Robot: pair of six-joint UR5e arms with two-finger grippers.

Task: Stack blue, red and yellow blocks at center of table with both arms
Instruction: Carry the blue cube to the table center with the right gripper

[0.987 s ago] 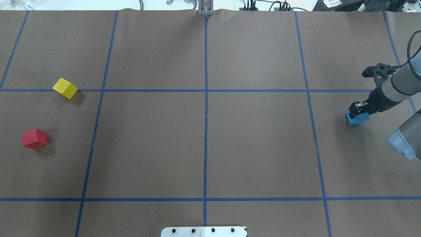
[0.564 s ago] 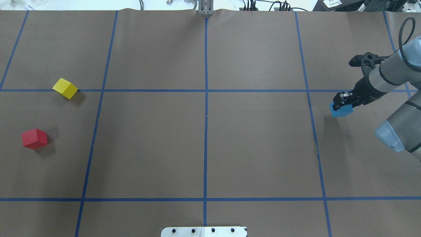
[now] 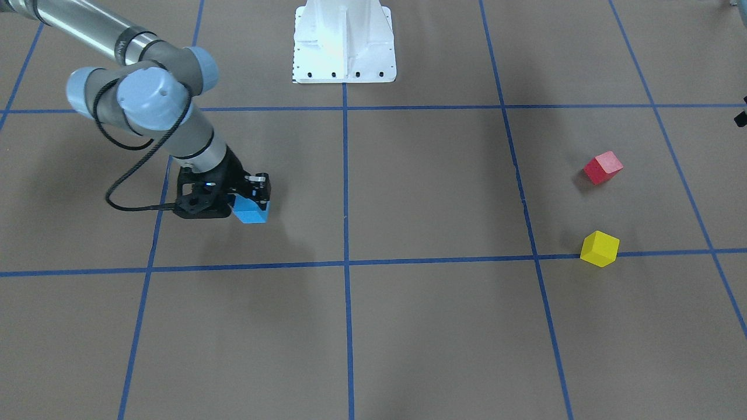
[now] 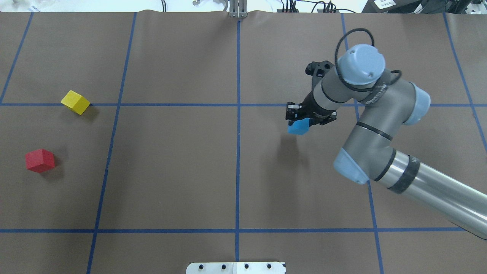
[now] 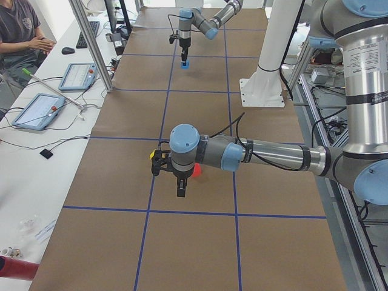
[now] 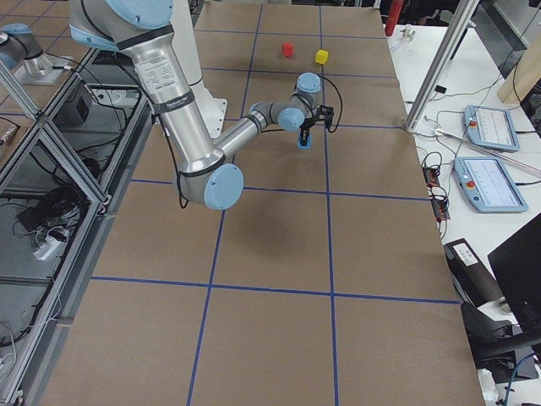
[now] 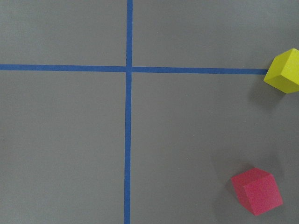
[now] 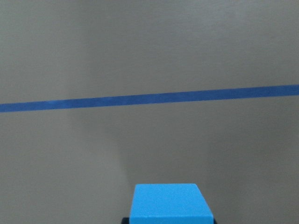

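Note:
My right gripper (image 4: 300,118) is shut on the blue block (image 4: 299,126) and holds it above the table, right of the centre line; the pair also shows in the front view (image 3: 250,211) and the block in the right wrist view (image 8: 170,204). The red block (image 4: 39,160) and the yellow block (image 4: 75,102) lie apart at the far left; the left wrist view shows both, red (image 7: 258,190) and yellow (image 7: 285,71). My left gripper (image 5: 180,189) hangs over the table near the red block, seen only in the exterior left view; it is empty, but I cannot tell whether it is open or shut.
Blue tape lines (image 4: 238,125) divide the brown table into squares. The white robot base (image 3: 344,41) stands at the robot's edge. A metal post (image 4: 238,9) stands at the far edge. A seated person (image 5: 21,36) and tablets (image 5: 39,109) are beside the table.
My right arm has swung left from the table's right edge toward the centre, carrying the blue block off the surface. The red and yellow blocks have not moved.

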